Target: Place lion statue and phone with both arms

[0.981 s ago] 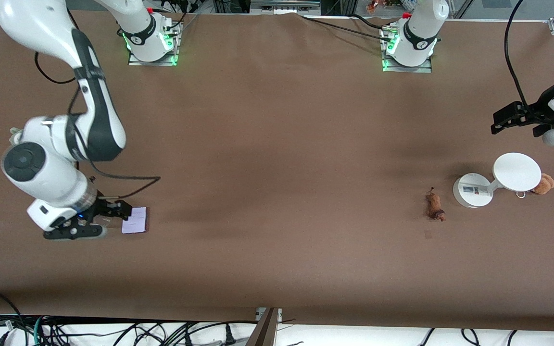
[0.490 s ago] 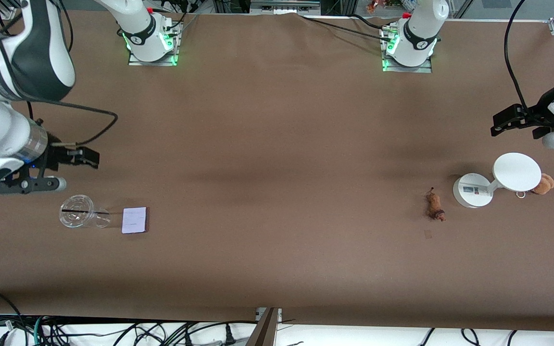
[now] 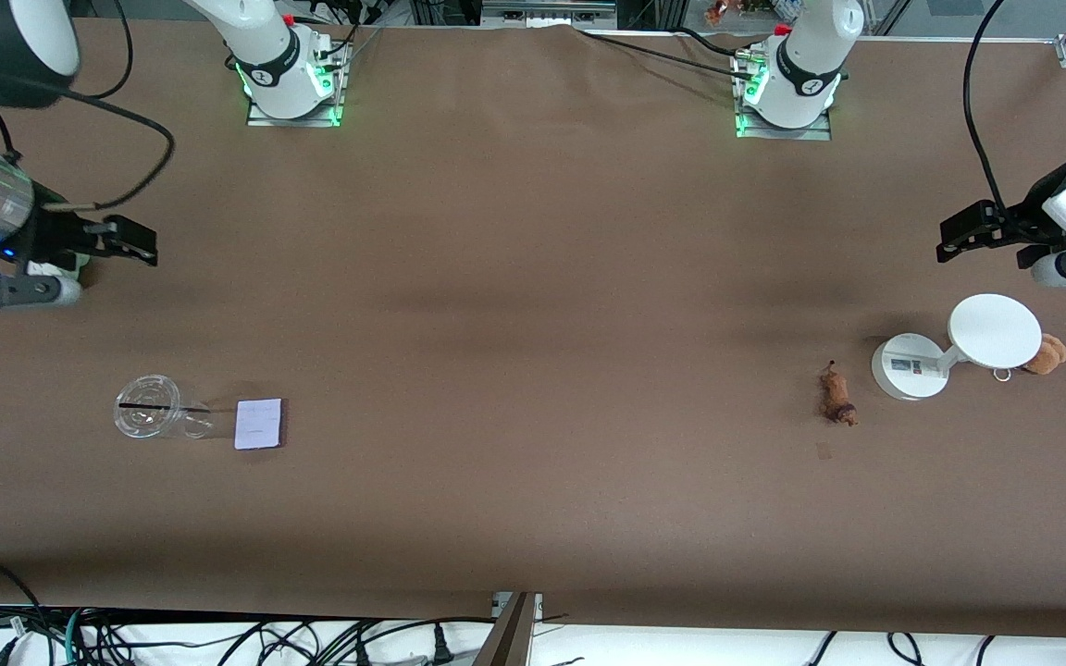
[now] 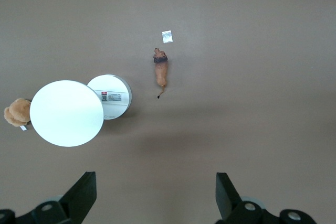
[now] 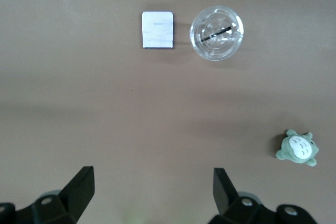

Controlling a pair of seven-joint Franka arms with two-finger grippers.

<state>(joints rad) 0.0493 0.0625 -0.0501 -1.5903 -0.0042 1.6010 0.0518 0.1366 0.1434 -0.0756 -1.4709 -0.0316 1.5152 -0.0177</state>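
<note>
The lion statue (image 3: 836, 395) lies on the table toward the left arm's end, beside the white two-disc stand; it also shows in the left wrist view (image 4: 161, 71). The phone (image 3: 259, 424) lies flat toward the right arm's end, next to a clear cup; it also shows in the right wrist view (image 5: 157, 30). My left gripper (image 3: 959, 233) is open and empty, up in the air over bare table beside the stand. My right gripper (image 3: 126, 242) is open and empty, raised over bare table at its end, well apart from the phone.
A white two-disc stand (image 3: 954, 344) with an orange-brown plush toy (image 3: 1047, 353) beside it. A clear plastic cup (image 3: 148, 418) lies next to the phone. A grey-green plush creature (image 5: 297, 148) shows in the right wrist view. A small pale scrap (image 3: 824, 450) lies near the lion.
My right gripper has let go of the phone, risen and drawn back toward its end of the table, uncovering the clear cup. The left gripper has barely shifted.
</note>
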